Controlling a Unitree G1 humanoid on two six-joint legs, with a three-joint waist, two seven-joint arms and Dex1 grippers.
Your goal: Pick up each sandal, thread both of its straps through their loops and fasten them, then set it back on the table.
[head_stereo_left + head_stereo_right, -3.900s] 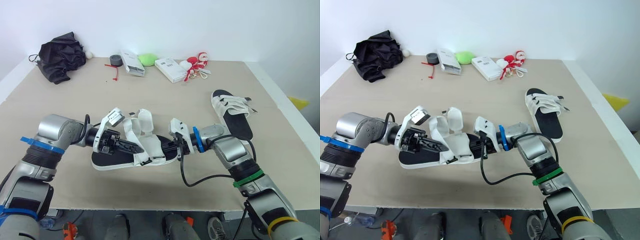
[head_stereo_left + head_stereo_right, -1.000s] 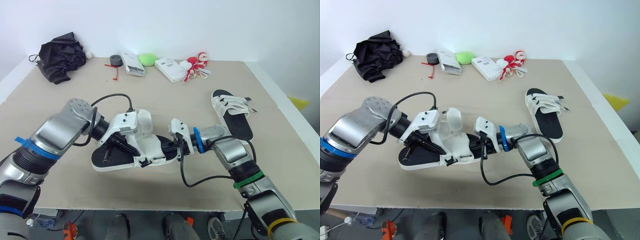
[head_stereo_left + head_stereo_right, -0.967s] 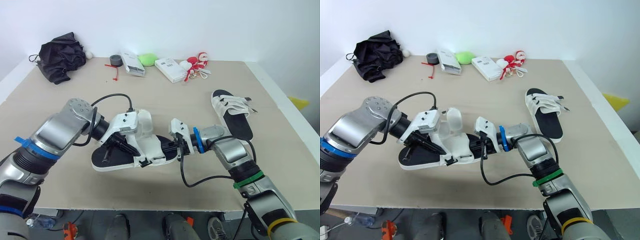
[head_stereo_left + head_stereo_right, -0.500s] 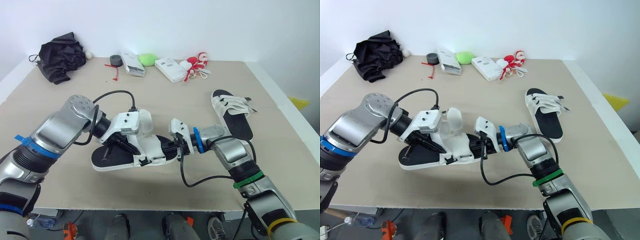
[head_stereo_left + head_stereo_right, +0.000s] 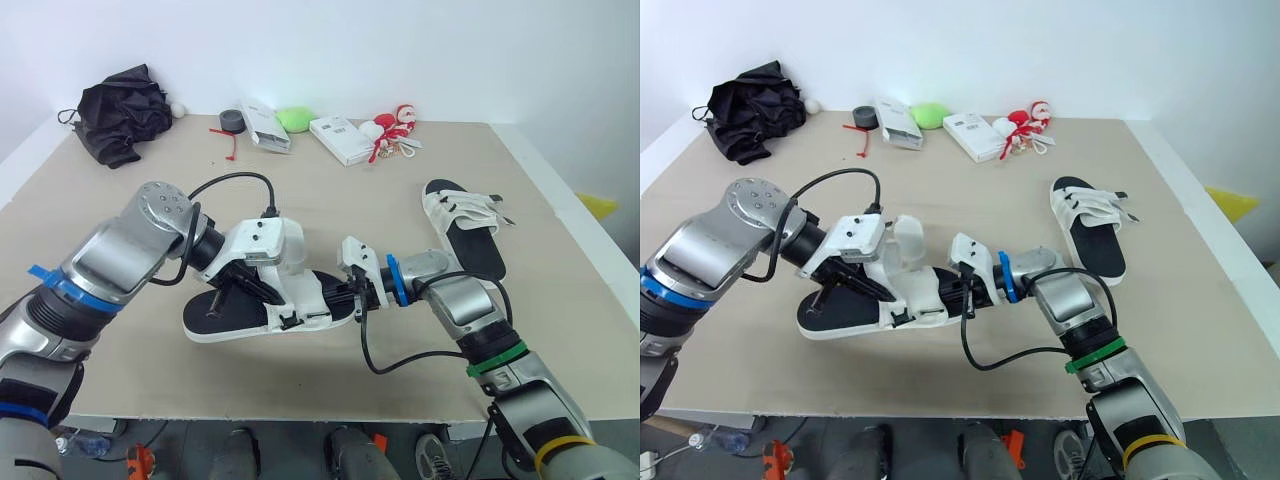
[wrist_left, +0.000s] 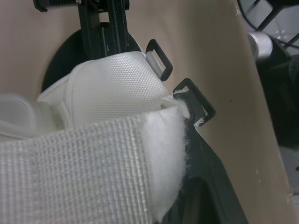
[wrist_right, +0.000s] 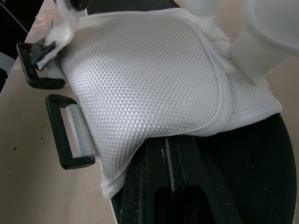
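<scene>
Sandal (image 5: 225, 315): black sole, white top. It is between the two tools, near the front edge of the surface (image 5: 330, 200) and a bit left of the middle. I cannot tell if it touches the surface.
Left tool (image 5: 262, 292): closed on a white strap (image 6: 93, 186), which is pulled across the top of the sandal.
Right tool (image 5: 340, 297): shut at the edge of the white top, over the end of the sole — the end that faces the right edge.
Loops (image 6: 159, 59): two black ones, side by side on the sandal's side. The strap's fuzzy end is just beside one of them.
Other sandal (image 5: 465, 230): flat near the right edge, well apart.
Black cloth (image 5: 120, 112): in the far left corner.
White boxes (image 5: 340, 138): along the far edge.
</scene>
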